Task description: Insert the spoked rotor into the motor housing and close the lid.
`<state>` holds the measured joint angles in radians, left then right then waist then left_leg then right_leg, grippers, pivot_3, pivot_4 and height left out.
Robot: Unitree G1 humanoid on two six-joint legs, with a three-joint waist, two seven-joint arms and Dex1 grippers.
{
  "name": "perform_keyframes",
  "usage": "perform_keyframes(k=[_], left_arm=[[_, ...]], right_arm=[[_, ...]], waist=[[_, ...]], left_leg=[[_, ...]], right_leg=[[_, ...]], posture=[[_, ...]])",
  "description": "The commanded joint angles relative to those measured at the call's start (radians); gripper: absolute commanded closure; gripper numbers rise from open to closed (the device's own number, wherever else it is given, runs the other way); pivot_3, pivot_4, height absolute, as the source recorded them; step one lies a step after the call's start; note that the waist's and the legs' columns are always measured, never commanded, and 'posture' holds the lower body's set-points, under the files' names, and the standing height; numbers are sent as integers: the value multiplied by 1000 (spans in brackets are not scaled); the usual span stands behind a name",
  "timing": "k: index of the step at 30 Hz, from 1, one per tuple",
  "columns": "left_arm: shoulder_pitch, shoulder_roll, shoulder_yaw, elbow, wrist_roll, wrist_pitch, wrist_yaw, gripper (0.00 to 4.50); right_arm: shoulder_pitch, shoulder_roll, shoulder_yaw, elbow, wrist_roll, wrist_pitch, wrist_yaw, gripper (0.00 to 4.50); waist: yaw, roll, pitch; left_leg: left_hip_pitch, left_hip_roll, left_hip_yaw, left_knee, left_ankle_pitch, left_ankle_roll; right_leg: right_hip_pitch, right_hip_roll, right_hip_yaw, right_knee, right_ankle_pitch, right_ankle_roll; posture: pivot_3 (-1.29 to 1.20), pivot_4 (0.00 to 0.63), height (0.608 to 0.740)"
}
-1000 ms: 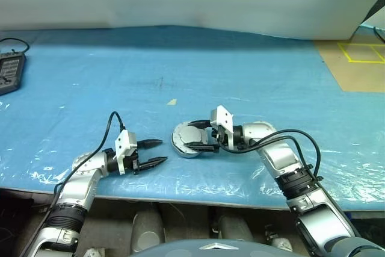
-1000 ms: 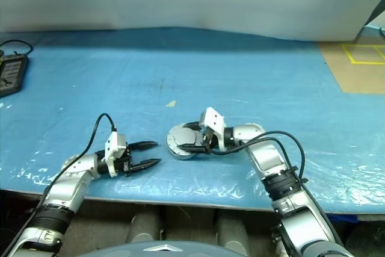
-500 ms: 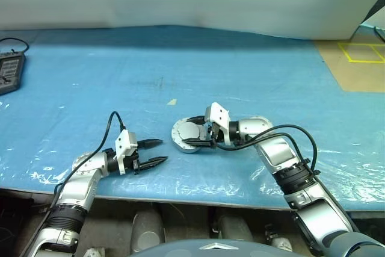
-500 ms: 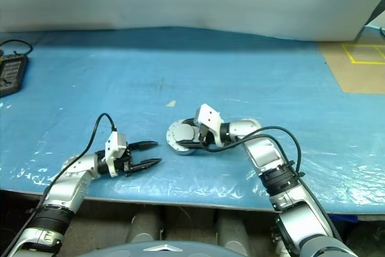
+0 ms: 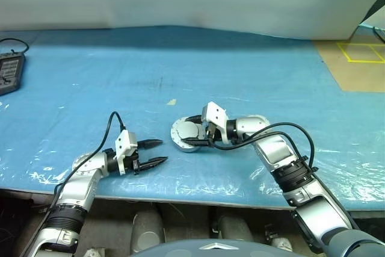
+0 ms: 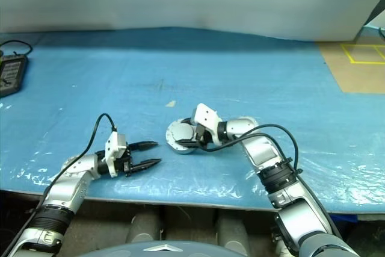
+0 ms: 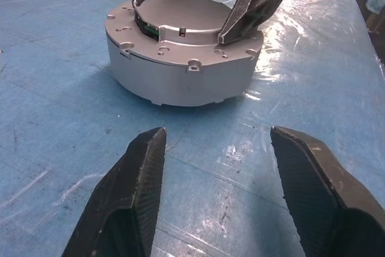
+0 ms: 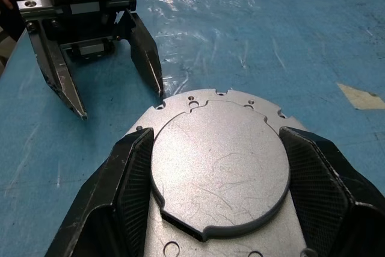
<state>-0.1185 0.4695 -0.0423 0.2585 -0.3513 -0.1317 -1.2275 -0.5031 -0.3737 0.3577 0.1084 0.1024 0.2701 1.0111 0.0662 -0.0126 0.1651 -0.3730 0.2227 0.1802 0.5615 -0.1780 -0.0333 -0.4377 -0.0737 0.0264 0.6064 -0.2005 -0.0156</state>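
The motor housing [image 7: 180, 70] sits on the blue table top near the front, a round silver puck with screw holes round its rim. The grey lid [image 8: 219, 167] lies flat in its top, smooth face up. My right gripper [image 5: 188, 130] reaches in from the right, one finger against each side of the lid, shut on it. My left gripper [image 5: 163, 150] hovers just left of the housing, pointing at it, open with nothing between its fingers [image 7: 141, 173]. The spoked rotor is hidden.
A black controller [image 5: 9, 70] with a cable lies at the far left edge. A small yellow scrap [image 5: 172, 102] lies behind the housing. A brown patch of the table top with yellow tape [image 5: 361, 58] shows at the far right. The table's front edge runs just below both grippers.
My right wrist has turned and swung slightly farther over the housing, keeping its fingers on the lid. The left gripper has stayed put.
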Motion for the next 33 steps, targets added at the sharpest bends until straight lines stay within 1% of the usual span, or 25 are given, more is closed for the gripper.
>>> perform_keyframes(k=[1,6,9,12,14,16,18,19,22,27,33], left_arm=[[-6,-1,8,-16,-7,-7,5,1591],[-37,-36,29,-47,-26,65,96,1591],[-74,-53,45,-68,-74,149,123,1591],[-86,-56,47,-79,-95,178,117,2250],[-91,-55,48,-69,-94,171,109,2861],[-94,-52,48,-56,-88,157,102,3640],[-98,-52,44,-38,-73,143,104,4321],[-100,-52,39,-24,-57,124,103,4487],[-101,-52,18,6,-25,94,84,4487],[-113,-75,23,31,-21,64,92,4487],[-124,-97,42,36,-65,82,78,4487]], right_arm=[[3,-16,26,9,-36,30,-4,1552],[11,-25,32,12,-40,27,-5,1552],[12,-28,34,10,-41,27,-4,1552],[15,-32,35,6,-44,26,-6,1552],[19,-35,36,3,-46,25,-8,1552],[22,-38,36,-1,-47,26,-11,1552],[24,-40,35,-6,-47,30,-15,1552],[24,-41,35,-9,-46,32,-16,1552],[25,-44,35,-19,-44,39,-20,1552],[27,-48,34,-29,-44,45,-23,1552],[28,-54,36,-29,-46,44,-22,1552]], waist=[[0,0,0],[1,0,0],[1,0,0],[0,0,0],[-1,0,0],[0,0,0],[1,0,0],[1,0,0],[1,0,0],[2,0,0],[2,0,0]], left_leg=[[0,0,0,0,0,0],[1,0,0,0,0,0],[1,0,0,0,0,0],[2,0,0,0,0,0],[2,-1,0,0,0,0],[1,-1,0,0,0,0],[1,-1,0,0,0,0],[1,-1,0,0,0,0],[1,-1,0,0,0,0],[1,-1,0,0,0,0],[1,-1,0,0,0,0]], right_leg=[[0,0,0,0,0,0],[1,0,0,0,0,0],[2,0,0,0,0,0],[2,0,0,0,0,0],[2,0,1,0,0,0],[2,0,0,0,0,0],[2,0,0,0,0,0],[2,0,0,0,0,0],[2,0,0,0,0,0],[2,0,0,-1,0,0],[2,0,0,-1,0,0]], posture=[[0,150,740],[0,150,740],[0,150,740],[0,150,740],[0,150,740],[0,150,740],[0,150,740],[0,150,740],[0,150,740],[0,150,740],[0,150,740]])
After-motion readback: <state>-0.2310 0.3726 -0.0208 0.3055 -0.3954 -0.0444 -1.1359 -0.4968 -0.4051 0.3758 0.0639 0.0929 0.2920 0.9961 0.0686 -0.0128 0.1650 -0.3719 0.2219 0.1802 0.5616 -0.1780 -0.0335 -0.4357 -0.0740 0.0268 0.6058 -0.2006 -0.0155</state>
